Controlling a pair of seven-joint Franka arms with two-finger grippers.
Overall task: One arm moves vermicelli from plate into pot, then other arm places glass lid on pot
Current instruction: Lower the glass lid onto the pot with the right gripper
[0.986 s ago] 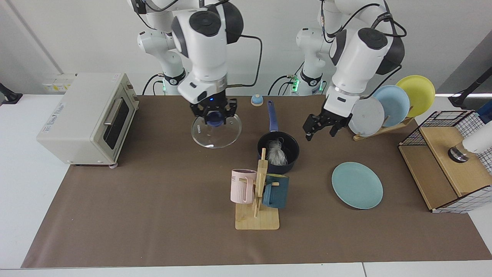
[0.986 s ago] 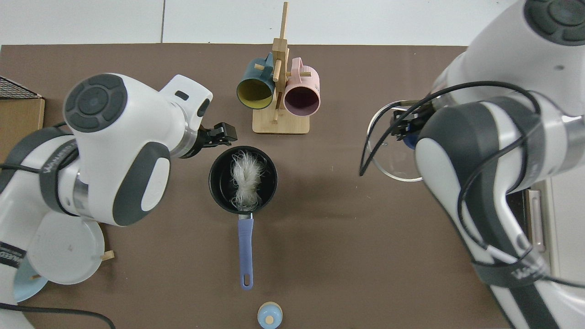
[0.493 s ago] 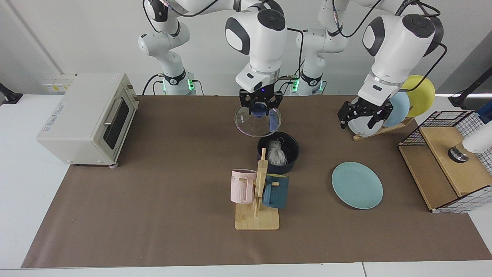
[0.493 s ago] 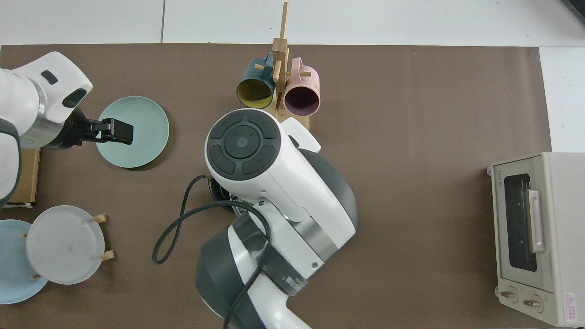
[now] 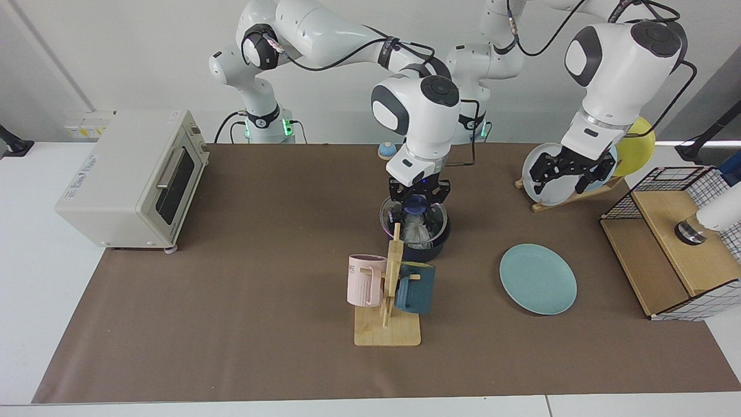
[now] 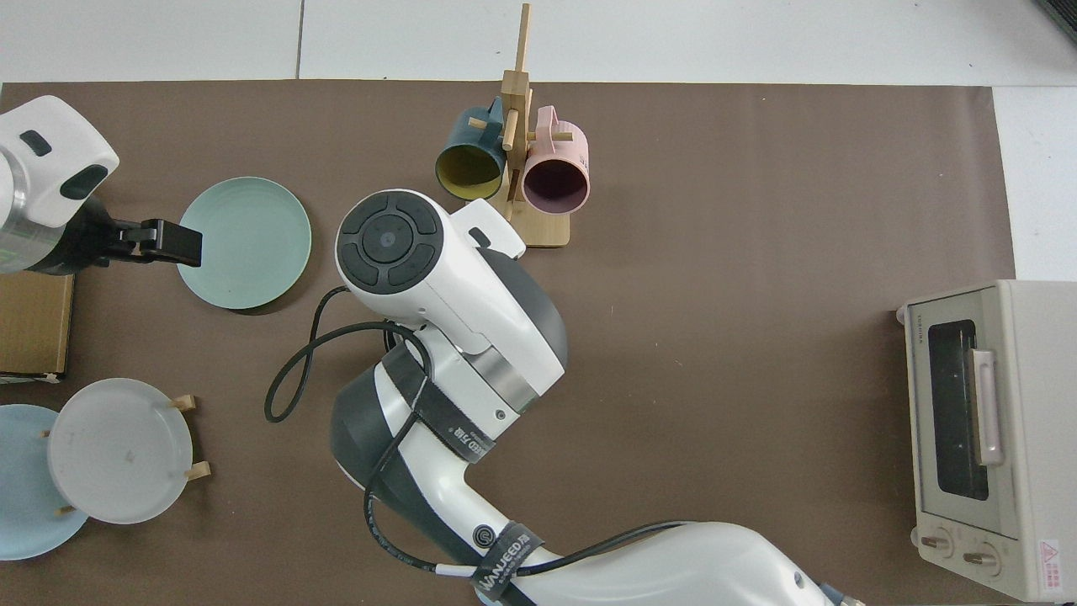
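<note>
In the facing view we see the right gripper [image 5: 417,202] closed on the blue knob of the round clear glass lid [image 5: 414,216] with its metal rim. The lid is held just above the rim of the small dark navy saucepan [image 5: 425,248], not yet seated. Through the glass shows the fluffy tangle of thin white vermicelli [image 5: 415,230], inside the pot.

The flat round teal-green plate [image 5: 538,279] lies bare on the brown table mat [image 5: 231,289], at about four o'clock from the pot and well apart from it. At six o'clock of the pot, just beside it, stands a wooden mug rack [image 5: 389,301] with a pink mug [image 5: 365,280] and a dark teal mug [image 5: 414,288].

The left gripper [image 5: 570,172] hangs raised at two o'clock from the pot, in front of the white plate [image 5: 543,168] in the wooden plate rack, its fingers spread and holding nothing.

From above, the right arm [image 6: 454,295] hides pot and lid. The left gripper [image 6: 172,244] shows at the teal plate's [image 6: 252,244] nine o'clock edge. A cream toaster oven [image 6: 976,438] stands at the far side.
</note>
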